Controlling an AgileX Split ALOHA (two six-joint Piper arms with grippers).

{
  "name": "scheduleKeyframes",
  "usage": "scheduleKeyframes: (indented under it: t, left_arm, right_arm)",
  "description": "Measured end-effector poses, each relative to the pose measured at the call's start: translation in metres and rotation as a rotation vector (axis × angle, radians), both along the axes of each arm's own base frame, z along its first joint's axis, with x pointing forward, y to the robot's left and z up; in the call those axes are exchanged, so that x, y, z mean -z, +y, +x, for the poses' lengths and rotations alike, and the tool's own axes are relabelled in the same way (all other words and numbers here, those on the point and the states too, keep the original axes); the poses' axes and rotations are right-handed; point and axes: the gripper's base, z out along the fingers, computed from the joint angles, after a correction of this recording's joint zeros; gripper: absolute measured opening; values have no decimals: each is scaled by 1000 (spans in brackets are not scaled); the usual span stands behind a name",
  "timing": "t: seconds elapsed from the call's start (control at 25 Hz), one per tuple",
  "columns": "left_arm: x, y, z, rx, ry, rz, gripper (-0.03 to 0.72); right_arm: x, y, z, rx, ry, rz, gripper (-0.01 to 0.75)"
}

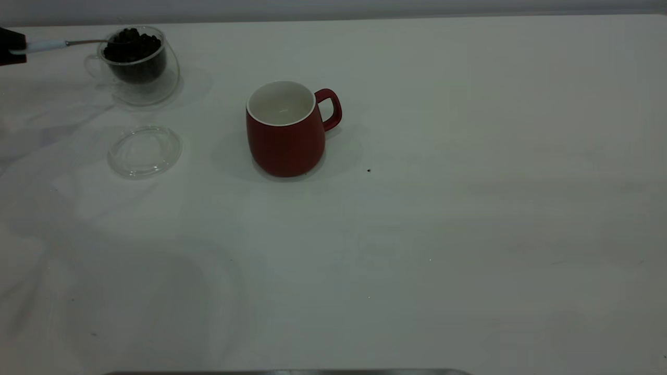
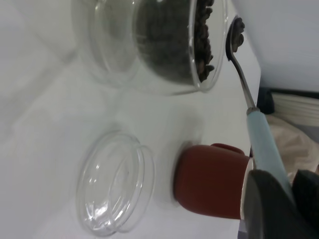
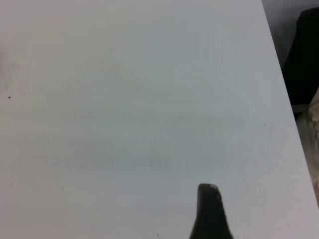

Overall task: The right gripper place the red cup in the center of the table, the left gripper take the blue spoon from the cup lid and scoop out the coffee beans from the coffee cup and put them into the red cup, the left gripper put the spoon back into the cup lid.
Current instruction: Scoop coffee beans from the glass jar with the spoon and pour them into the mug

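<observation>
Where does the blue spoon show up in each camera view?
Exterior view: the blue spoon is at the far left, held by the left gripper, bowl over the coffee cup.
Left wrist view: the spoon runs beside the coffee cup's rim, a few coffee beans in its bowl.
Right wrist view: not in it.
Shared landmark: the red cup, in the exterior and left wrist views.

White table (image 1: 443,234): red cup (image 1: 285,136), cup lid (image 1: 144,151), upright coffee cup (image 1: 136,62).

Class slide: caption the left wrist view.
Black left gripper holds pale-blue-handled metal spoon at bean-filled clear glass cup.
</observation>
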Motion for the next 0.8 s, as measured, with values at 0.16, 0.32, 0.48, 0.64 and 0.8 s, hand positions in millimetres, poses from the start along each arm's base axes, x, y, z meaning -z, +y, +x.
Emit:
scheduleKeyframes:
  t: [0.16, 0.32, 0.48, 0.64, 0.8]
  left_arm:
    - [0, -1, 0, 3, 5, -1, 123]
    - [1, -8, 1, 33, 11, 8, 123]
    - [1, -16, 4, 56, 12, 7, 123]
    - [1, -29, 8, 87, 12, 8, 123]
    - [1, -46, 13, 130, 12, 8, 123]
  right_arm:
    - [0, 0, 0, 0, 0, 0, 574]
    - [0, 0, 0, 0, 0, 0, 574]
    - [0, 0, 0, 0, 0, 0, 574]
    - [0, 0, 0, 0, 0, 0, 574]
    - [0, 0, 0, 0, 0, 0, 574]
